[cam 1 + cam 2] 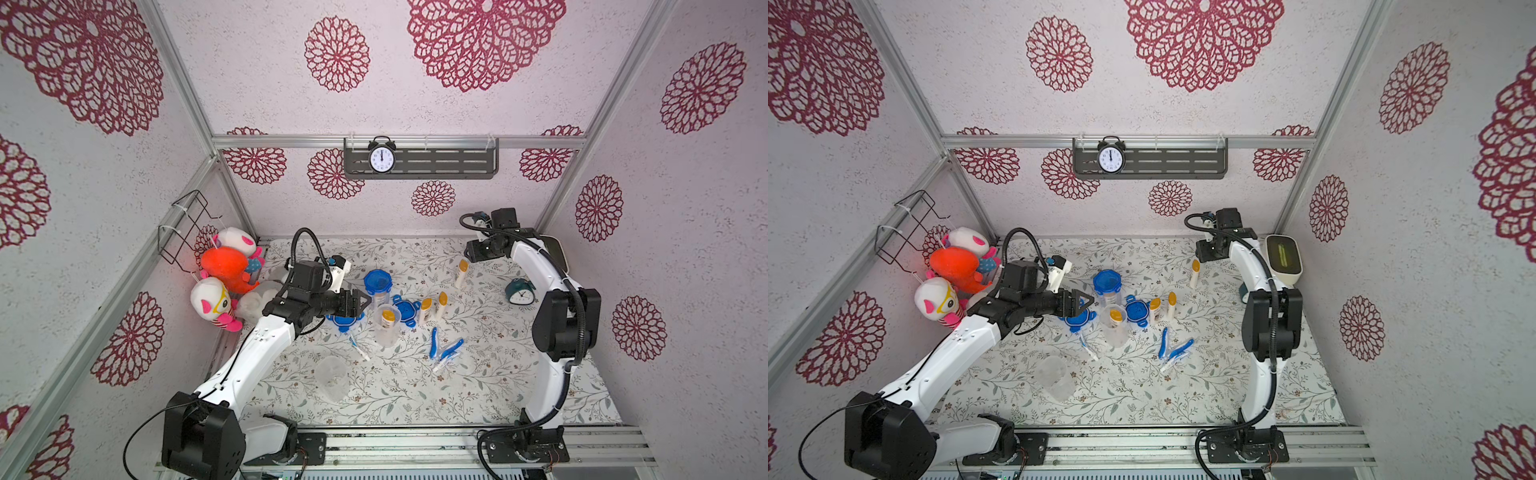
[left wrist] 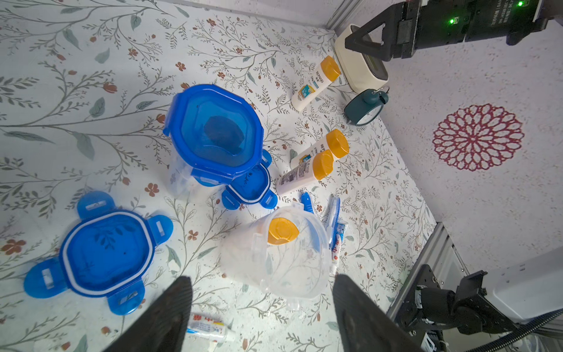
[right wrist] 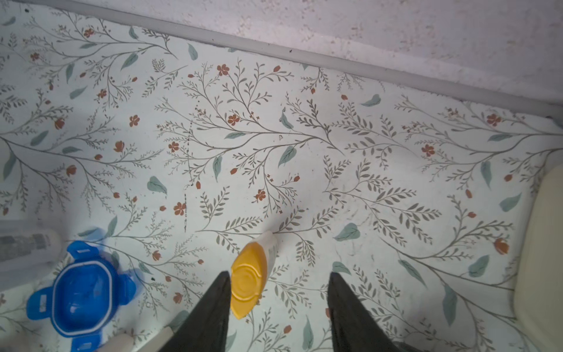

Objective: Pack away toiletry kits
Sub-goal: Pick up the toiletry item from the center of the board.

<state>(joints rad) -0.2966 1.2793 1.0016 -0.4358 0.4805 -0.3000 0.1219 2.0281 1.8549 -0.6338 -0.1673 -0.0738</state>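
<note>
Because the cup (image 2: 292,274) is clear, its bottle (image 2: 281,231) shows.

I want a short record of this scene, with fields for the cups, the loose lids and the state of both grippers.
lidded cup: closed, upright
open cup: holds one orange-capped bottle
empty cup: no lid
loose lids: two, lying flat
left gripper: fingers open, empty
right gripper: fingers open, beside standing bottle
</note>
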